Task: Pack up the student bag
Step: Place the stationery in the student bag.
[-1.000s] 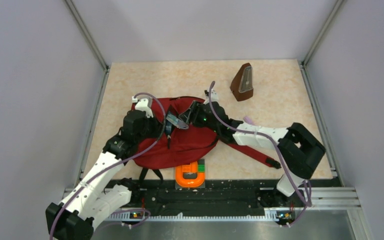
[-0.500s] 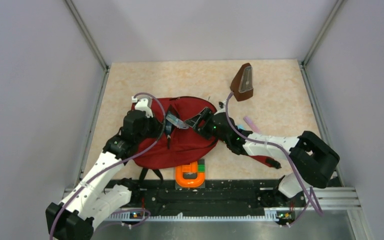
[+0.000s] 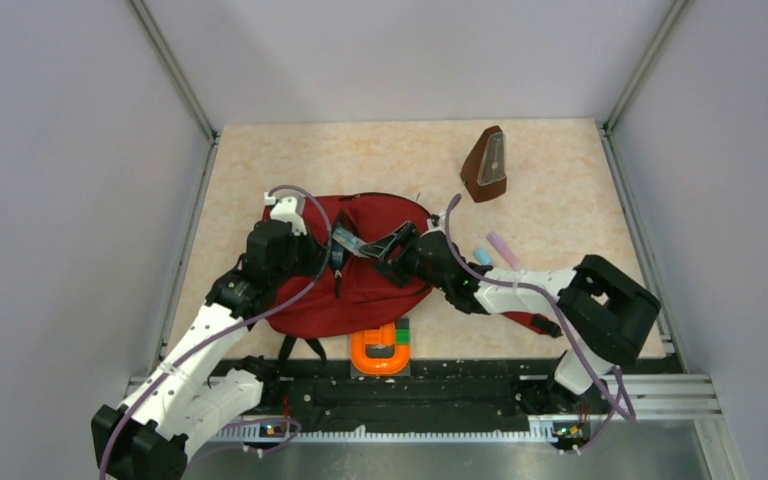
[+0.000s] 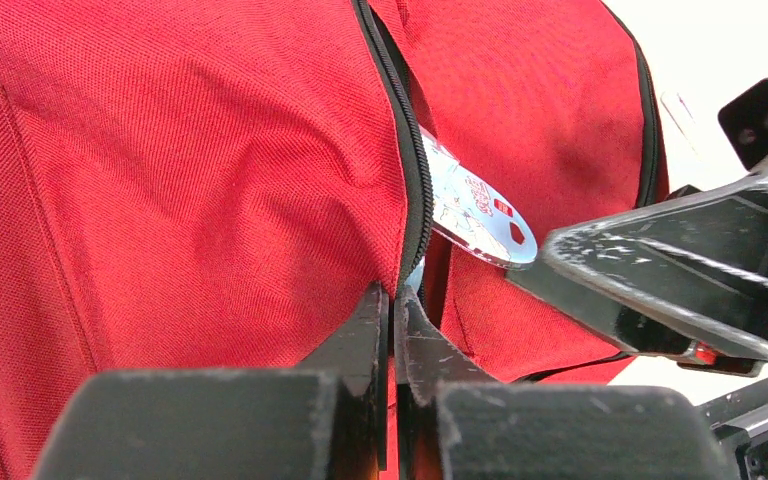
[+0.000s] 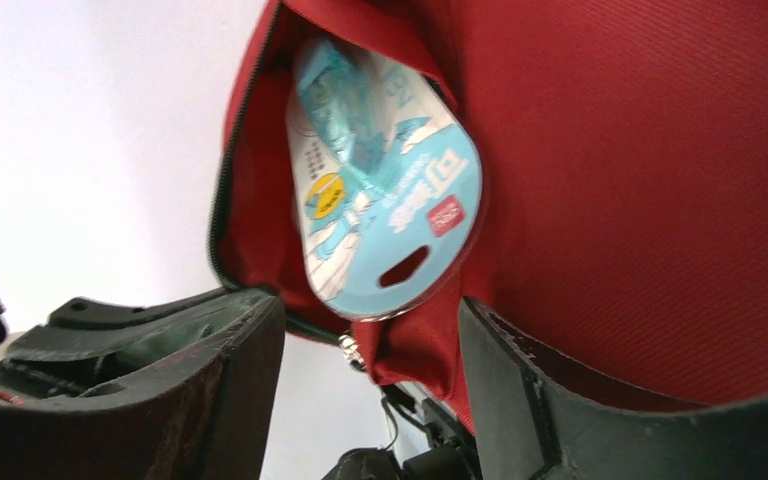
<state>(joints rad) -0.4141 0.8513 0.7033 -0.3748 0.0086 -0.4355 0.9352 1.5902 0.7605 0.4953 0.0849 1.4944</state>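
Near edge: orange U-shaped plastic piece (image 3: 380,352) sits untouched just in front of the dark-red fabric student bag (image 3: 360,295). The bag lies flat mid-table, with the left gripper (image 4: 395,300) clenched on the fabric at its black zipper edge, holding the mouth up. Change: right gripper (image 5: 365,310) has backed off slightly and stands released, jaws apart, leaving the light-blue carded blister pack (image 5: 390,200) lodged half in the opening, so it looks delivered but not seated and probably needs a push. Beyond, small pink stick (image 3: 502,248) and brown wedge-shaped metronome (image 3: 486,165) are not packed yet.
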